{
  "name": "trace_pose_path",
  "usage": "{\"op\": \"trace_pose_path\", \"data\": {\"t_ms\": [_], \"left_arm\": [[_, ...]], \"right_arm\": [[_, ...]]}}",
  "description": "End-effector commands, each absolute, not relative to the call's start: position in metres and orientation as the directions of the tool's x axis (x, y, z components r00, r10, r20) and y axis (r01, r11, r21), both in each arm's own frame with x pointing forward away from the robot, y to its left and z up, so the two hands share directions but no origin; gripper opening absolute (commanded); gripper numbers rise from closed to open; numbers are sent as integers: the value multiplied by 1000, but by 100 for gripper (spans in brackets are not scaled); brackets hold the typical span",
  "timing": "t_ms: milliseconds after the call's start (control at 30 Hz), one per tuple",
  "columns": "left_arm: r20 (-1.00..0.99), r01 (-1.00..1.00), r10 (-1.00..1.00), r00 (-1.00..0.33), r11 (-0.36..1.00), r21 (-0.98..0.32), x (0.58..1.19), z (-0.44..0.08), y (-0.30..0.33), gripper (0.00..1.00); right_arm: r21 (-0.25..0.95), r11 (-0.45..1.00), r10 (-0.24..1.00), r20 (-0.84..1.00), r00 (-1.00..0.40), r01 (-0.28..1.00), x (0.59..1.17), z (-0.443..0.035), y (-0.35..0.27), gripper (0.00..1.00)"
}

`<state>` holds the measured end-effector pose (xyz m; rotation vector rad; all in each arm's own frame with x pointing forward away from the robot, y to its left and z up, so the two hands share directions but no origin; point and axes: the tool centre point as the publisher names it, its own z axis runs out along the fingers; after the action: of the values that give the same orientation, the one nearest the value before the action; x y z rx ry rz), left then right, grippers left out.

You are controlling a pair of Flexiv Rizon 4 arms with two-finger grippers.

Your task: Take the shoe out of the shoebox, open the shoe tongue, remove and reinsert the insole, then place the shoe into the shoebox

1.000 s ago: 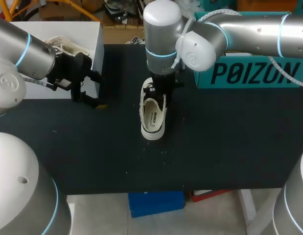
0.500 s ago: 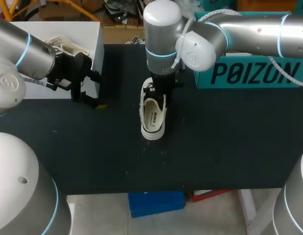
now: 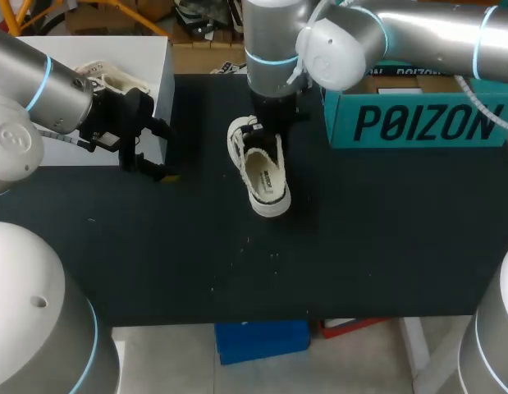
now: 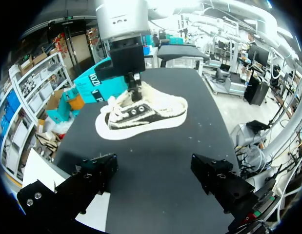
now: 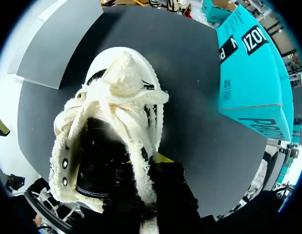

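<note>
A black shoe (image 3: pixel 266 176) with frayed cream edges and a cream inside hangs from my right gripper (image 3: pixel 266 135) over the black table, heel toward the front. The gripper is shut on the shoe at the lace and tongue end. In the right wrist view the shoe (image 5: pixel 111 107) fills the space ahead of the right gripper (image 5: pixel 151 163), one yellow tip showing beside the frayed collar. The left wrist view shows the shoe (image 4: pixel 141 114) side on, under the right gripper (image 4: pixel 133 87). My left gripper (image 3: pixel 151 156) stands open and empty at the table's left, well apart from the shoe.
The teal shoebox (image 3: pixel 418 123) stands at the back right, close to the shoe. A white box (image 3: pixel 40 90) with a cream bundle (image 3: pixel 114 75) on it sits at the back left, beside my left gripper. The black table (image 3: pixel 360 246) stretches in front.
My right gripper has carried the shoe toward the back and slightly right, and the heel has swung to the right. The left arm has not moved.
</note>
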<state>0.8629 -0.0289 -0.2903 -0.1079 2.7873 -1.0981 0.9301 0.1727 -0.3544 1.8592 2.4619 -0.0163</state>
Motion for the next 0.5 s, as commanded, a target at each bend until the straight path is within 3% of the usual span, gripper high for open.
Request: {"op": "trace_pose_path", "data": {"t_ms": [33, 133, 267, 500], "left_arm": [[-108, -16, -121, -987, 734, -679, 862, -290, -30, 100], [-108, -16, -121, -987, 734, -679, 862, -290, -30, 100], [-108, -16, -121, -987, 734, -679, 862, -290, -30, 100], [-108, -16, -121, -987, 734, -679, 862, -290, -30, 100]], "right_arm": [[66, 373, 927, -69, -369, 925, 924, -273, 155, 0], [81, 507, 860, -107, -498, 858, 927, -243, 148, 0], [36, 792, 602, -209, -770, 610, 933, -205, 131, 0], [-44, 978, 188, -232, -954, 203, 957, -160, 92, 0]]}}
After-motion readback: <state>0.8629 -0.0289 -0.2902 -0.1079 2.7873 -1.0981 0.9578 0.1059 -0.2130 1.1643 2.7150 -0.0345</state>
